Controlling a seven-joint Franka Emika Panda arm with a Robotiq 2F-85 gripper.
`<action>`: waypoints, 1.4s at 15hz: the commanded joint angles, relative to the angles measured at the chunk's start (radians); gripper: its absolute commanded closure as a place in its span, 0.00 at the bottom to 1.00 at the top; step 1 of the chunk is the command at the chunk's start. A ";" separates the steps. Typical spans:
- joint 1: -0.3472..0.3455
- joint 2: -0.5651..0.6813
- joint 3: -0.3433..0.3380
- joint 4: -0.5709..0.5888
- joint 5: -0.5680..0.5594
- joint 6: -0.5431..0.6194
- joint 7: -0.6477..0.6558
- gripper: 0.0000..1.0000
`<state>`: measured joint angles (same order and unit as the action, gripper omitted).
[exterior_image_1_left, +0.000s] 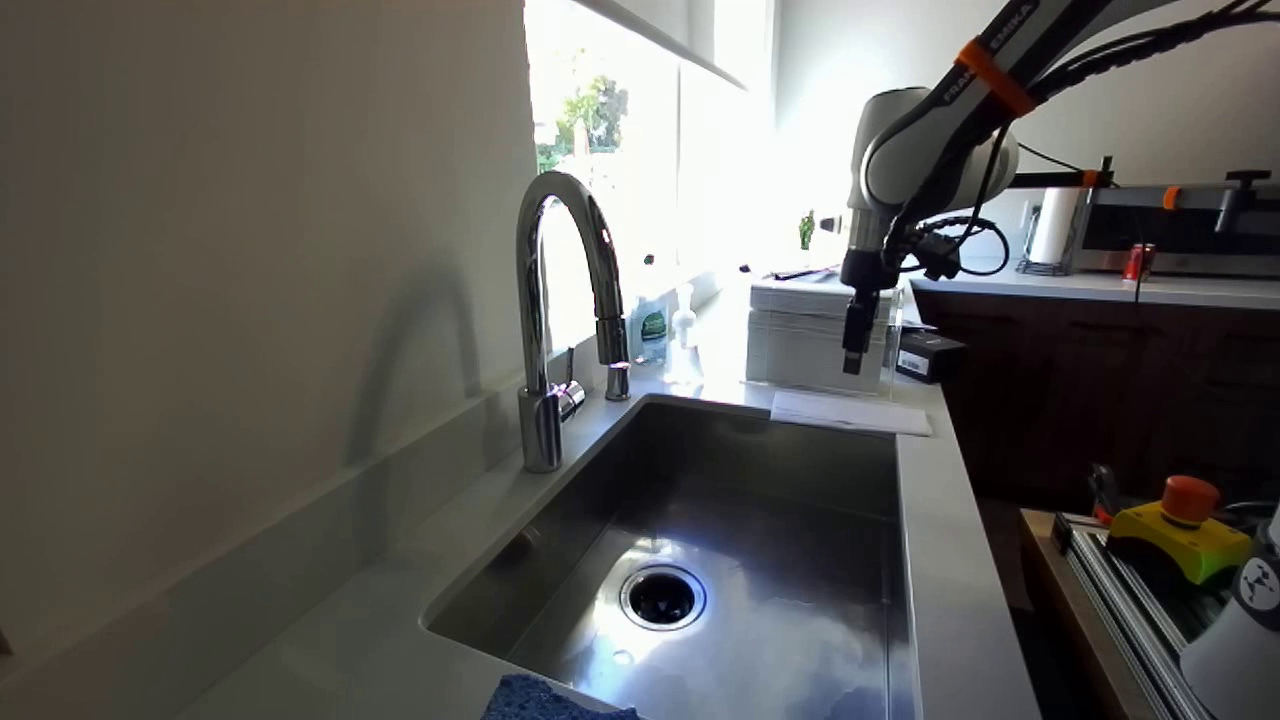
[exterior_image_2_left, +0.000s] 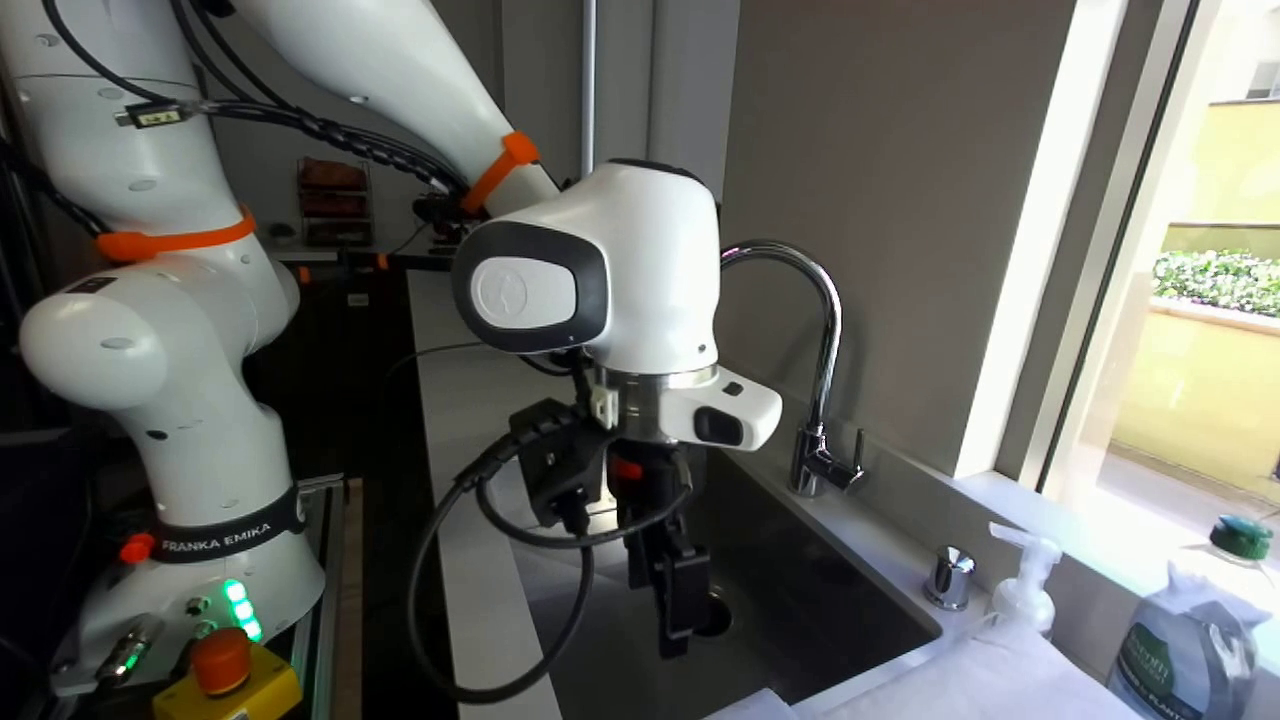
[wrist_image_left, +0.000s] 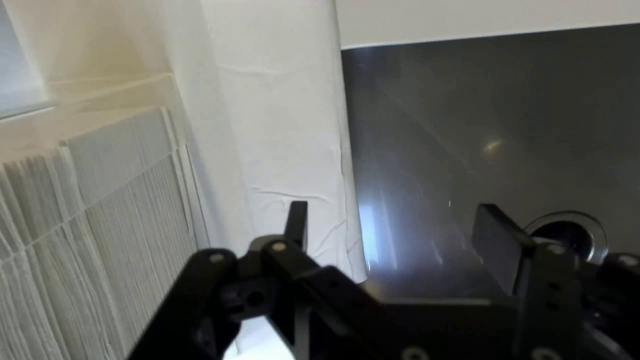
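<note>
One black two-fingered gripper (wrist_image_left: 396, 227): points down from the white robot arm (exterior_image_2_left: 655, 270), jaws spread well apart; the gap between them shows the edge of a folded white sheet (wrist_image_left: 295, 125) and the floor of a rectangular stainless-steel sink (wrist_image_left: 430, 125).
Folded white sheet: lies flat and lightly creased on the pale smooth bench (exterior_image_1_left: 960, 560), along the end rim of the sink, below the gripper and apart from it in an exterior view; whether it is paper or cloth I cannot tell.
Tall layered stack of thin white sheets (exterior_image_1_left: 800, 345): stands just beside the folded sheet, on the side away from the sink.
Small black box with a white label (exterior_image_1_left: 928, 356): beside the stack, near the bench's edge.
Curved chrome faucet (exterior_image_1_left: 530, 300): rises on the wall side of the sink, spout bent downward.
Round metal-rimmed drain (exterior_image_1_left: 663, 597): set in the sink floor, bright light around it.
White pump bottle (exterior_image_2_left: 1023, 590): upright, between a short chrome knob (exterior_image_2_left: 950, 578) and a clear bottle with a green cap (exterior_image_2_left: 1185, 630).
Yellow box with a round red button (exterior_image_1_left: 1185, 535): next to the arm's base.
</note>
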<state>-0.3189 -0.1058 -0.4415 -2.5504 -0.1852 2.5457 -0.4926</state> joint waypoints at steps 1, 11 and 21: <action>-0.016 0.112 0.001 0.034 0.040 0.078 -0.073 0.47; -0.076 0.288 0.034 0.081 0.011 0.228 -0.053 1.00; -0.100 0.414 0.080 0.140 0.009 0.344 0.011 1.00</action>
<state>-0.4022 0.2565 -0.3866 -2.4399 -0.1692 2.8456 -0.5253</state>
